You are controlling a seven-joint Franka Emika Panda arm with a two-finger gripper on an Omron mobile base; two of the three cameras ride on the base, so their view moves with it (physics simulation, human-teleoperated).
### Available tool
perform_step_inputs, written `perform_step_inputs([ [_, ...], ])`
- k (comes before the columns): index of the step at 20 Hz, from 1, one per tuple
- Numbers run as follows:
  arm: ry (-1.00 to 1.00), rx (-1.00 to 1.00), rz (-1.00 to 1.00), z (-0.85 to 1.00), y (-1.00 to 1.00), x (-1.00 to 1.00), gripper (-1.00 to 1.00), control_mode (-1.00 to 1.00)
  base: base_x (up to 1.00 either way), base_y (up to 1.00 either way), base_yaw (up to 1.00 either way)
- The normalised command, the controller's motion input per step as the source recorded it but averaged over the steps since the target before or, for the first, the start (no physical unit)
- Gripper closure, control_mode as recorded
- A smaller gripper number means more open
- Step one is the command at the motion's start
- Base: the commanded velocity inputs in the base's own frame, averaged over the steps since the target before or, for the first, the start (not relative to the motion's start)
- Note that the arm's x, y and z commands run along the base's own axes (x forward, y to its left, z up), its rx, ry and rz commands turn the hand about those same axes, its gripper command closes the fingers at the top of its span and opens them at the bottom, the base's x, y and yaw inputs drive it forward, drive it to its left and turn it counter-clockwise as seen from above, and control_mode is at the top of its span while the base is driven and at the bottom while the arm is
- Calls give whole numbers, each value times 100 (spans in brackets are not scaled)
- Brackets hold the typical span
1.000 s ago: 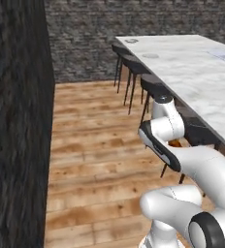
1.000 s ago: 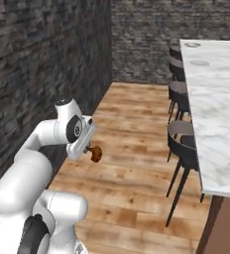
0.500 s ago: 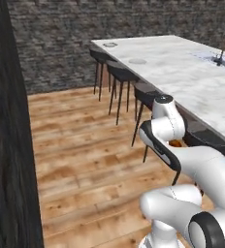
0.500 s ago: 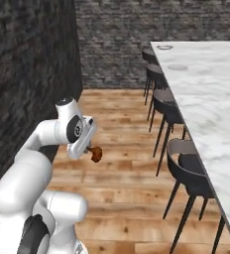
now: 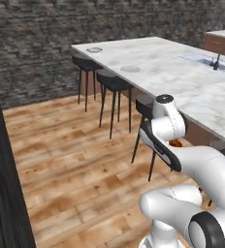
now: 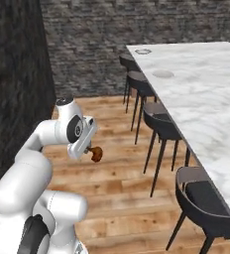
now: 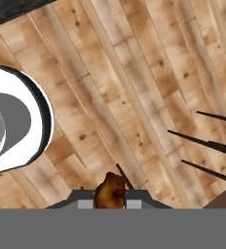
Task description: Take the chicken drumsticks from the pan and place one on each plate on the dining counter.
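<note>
A: Why was the pincer (image 6: pixel 91 151) tucked close to the robot?
B: It was clamped on a drumstick (image 6: pixel 95 154), carried low over the wooden floor (image 6: pixel 122 183); beyond the stools (image 6: pixel 159 126), two plates (image 6: pixel 162 74) sat on the counter (image 6: pixel 206 99), likely its destination.

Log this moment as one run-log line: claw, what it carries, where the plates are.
claw: shut on chicken drumstick | position: over wood floor, beside stools | plates: two on dining counter, both bare
</note>
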Motion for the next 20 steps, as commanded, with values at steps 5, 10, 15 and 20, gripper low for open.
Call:
perform_step_inputs([
  [5,0,0,0,0,0,0,100,100,95,59,-31],
  [10,0,0,0,0,0,0,100,100,93,61,-27],
  [15,0,0,0,0,0,0,100,100,90,67,-21],
  [20,0,0,0,0,0,0,100,100,91,63,-25],
])
